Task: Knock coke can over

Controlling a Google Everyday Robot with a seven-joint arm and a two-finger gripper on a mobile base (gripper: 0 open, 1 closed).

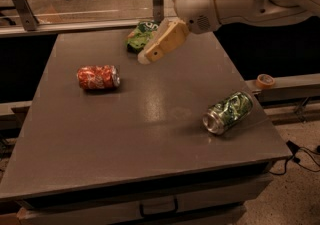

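Coke can lies on its side, down-left of the gripper, apart. Knock looks done. Gripper's opening: wide; you likely just pull clear.

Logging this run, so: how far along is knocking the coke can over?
Done, it seems: the coke can lies on its side on the table. In hand: nothing visible; the gripper hovers above the table's far part, right of the can and apart from it. Left: apparently nothing for the can itself.
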